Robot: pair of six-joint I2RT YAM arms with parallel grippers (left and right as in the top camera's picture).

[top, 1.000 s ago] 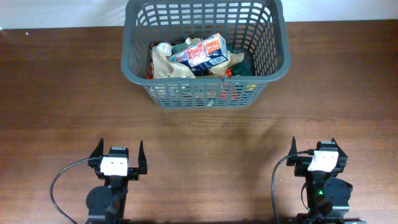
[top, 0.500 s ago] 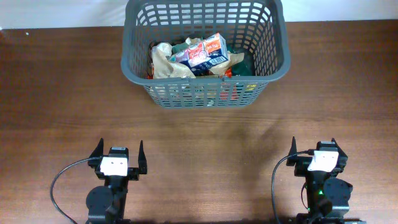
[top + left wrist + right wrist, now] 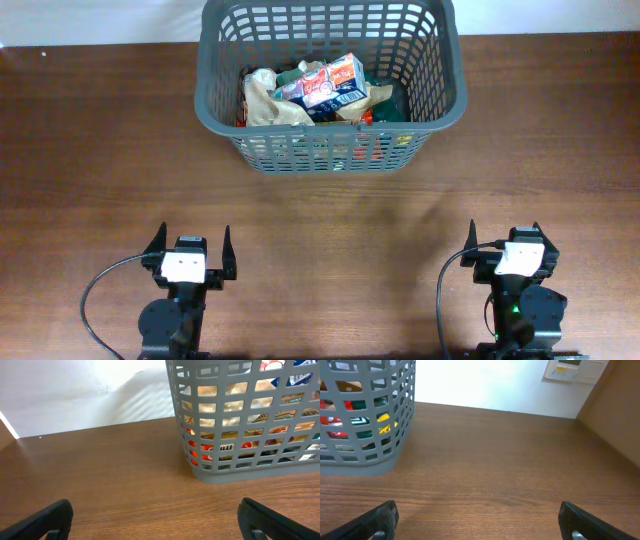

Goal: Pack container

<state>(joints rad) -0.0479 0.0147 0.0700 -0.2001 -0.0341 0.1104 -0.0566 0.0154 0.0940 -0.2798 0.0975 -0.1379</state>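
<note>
Both our grippers rest released at the near edge, the container far ahead of them.

We see the container (image 3: 330, 152), a dark grey lattice basket, standing upright at the far side of the table (image 3: 100, 150), roughly midway between the two arms and well apart from both. Snack packets (image 3: 322, 88) lie heaped inside it. Our left gripper (image 3: 192, 238) sits by the near edge, fingers spread wide and holding nothing; the basket lies ahead and to its right. Our right gripper (image 3: 503, 233) is likewise spread and holding nothing, with the basket ahead and to its left.
</note>
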